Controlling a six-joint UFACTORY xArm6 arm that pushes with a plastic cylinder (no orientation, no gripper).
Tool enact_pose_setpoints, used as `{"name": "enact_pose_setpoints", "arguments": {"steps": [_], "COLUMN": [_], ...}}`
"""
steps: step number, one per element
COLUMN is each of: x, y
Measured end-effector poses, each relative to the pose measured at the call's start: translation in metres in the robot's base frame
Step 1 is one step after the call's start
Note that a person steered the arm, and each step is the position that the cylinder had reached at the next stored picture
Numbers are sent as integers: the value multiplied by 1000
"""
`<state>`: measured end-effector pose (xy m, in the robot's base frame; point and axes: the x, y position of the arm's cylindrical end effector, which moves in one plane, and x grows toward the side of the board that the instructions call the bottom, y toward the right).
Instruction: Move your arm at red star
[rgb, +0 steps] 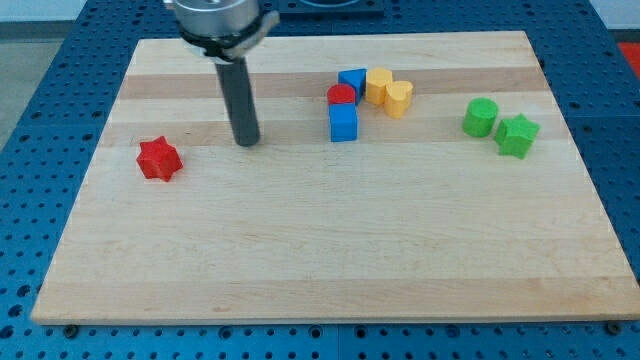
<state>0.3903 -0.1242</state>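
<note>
- Blue cube, red cylinder cluster on view's right of my tip; not between it and star.
- Red star near, lower left of tip, apart.
- No jaws; bare rod.

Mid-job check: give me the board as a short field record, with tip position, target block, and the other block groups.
tip: my tip rests on the wooden board, touching no block
target: red star, toward the view's left, alone, to the left of and slightly below the tip
gap: bare board between tip and star
centre cluster: blue cube, red cylinder, blue block, two yellow blocks
right pair: green cylinder, green star
</note>
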Motion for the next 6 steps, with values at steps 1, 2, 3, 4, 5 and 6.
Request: {"name": "enact_pose_setpoints", "arguments": {"steps": [1, 2, 3, 4, 5, 6], "x": [-20, -18, -9, 15, 38, 42], "y": [-45, -97, -137, -155, -150, -128]}}
